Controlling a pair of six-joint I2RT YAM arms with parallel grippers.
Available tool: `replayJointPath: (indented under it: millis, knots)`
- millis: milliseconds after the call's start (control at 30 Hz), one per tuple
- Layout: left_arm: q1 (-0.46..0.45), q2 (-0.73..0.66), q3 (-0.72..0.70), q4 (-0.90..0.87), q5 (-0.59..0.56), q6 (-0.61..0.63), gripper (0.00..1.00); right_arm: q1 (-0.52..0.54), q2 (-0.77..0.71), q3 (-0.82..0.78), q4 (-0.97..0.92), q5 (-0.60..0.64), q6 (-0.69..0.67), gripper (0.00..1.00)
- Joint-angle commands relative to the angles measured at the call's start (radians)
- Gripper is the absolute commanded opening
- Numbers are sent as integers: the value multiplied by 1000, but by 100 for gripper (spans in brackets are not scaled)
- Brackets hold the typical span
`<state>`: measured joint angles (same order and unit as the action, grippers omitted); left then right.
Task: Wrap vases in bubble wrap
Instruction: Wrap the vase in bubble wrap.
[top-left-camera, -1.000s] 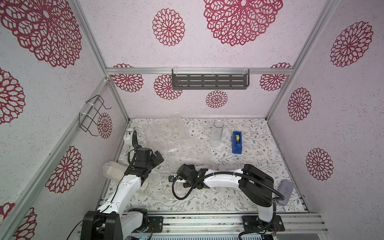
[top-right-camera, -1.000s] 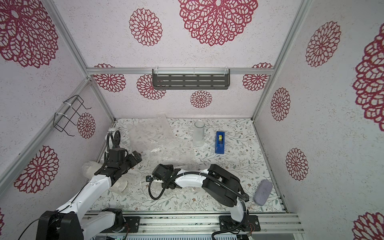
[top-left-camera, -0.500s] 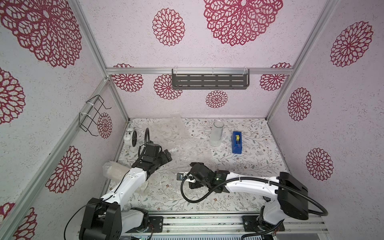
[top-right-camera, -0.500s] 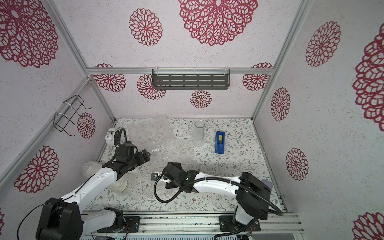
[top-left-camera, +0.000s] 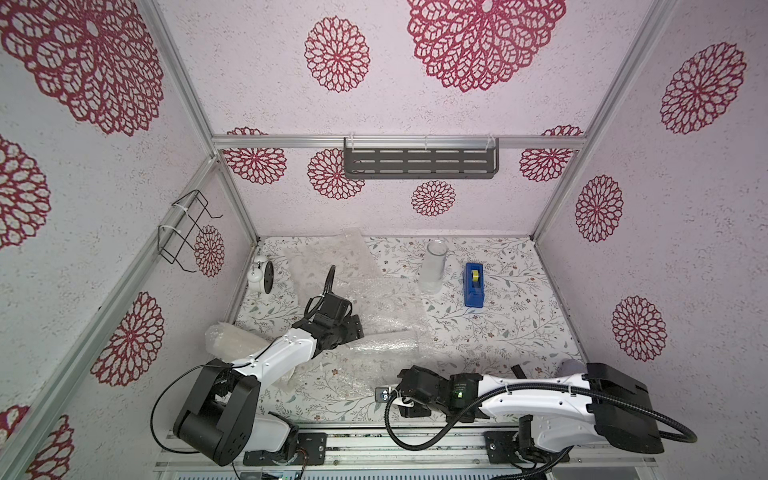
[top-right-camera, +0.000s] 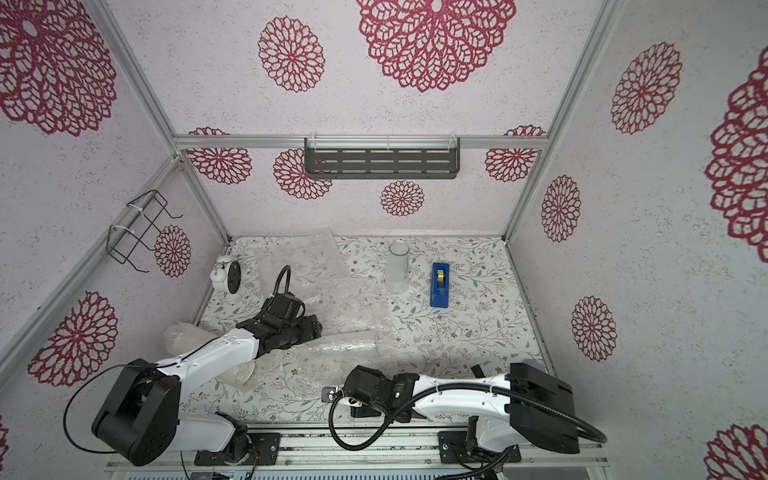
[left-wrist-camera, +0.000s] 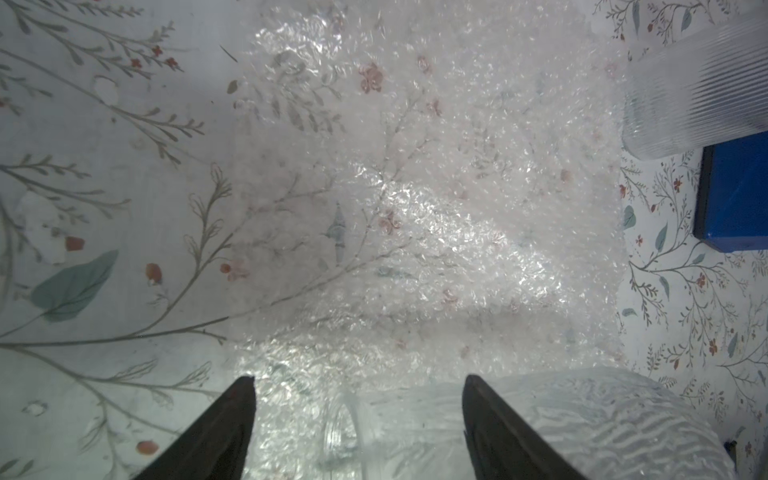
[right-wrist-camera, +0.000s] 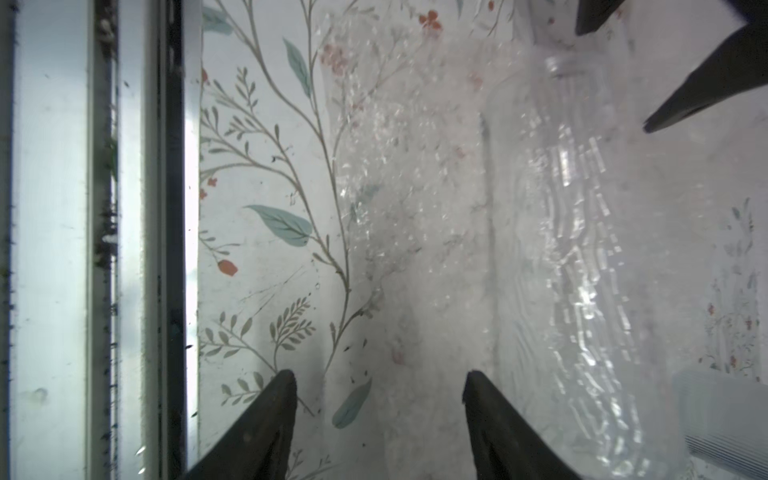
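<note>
blue tape dispenser, leaf-printed white table, pale walls with red rosettes.

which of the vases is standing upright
The frosted glass cylinder, at the back beside the blue tape dispenser. The clear ribbed glass lies on its side on the bubble wrap sheet.

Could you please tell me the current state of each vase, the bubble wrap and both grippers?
Bubble wrap: sheets spread out.
Frosted glass cylinder: upright, unwrapped.
Clear ribbed glass: lying sideways on a sheet.
White vase: wrapped, lying down.
Left gripper: open, above that glass's end.
Right gripper: open, empty.
</note>
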<state>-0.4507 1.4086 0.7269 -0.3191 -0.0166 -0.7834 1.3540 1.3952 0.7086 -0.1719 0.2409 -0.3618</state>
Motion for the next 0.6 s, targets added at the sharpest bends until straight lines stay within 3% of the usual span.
replayJointPath:
  millis: [0,200,400,567]
  knots:
    - [-3,23,29,19,-11,-20,80,2,31,-9,59,49,75,63]
    - [-3,55,54,15,-6,-13,79,1,116,-22,108,130,60,53]
    - [-4,91,64,17,7,-11,79,-1,155,-26,139,227,17,32]
    - [-8,126,89,10,15,-4,79,-3,143,-27,171,222,-8,17]
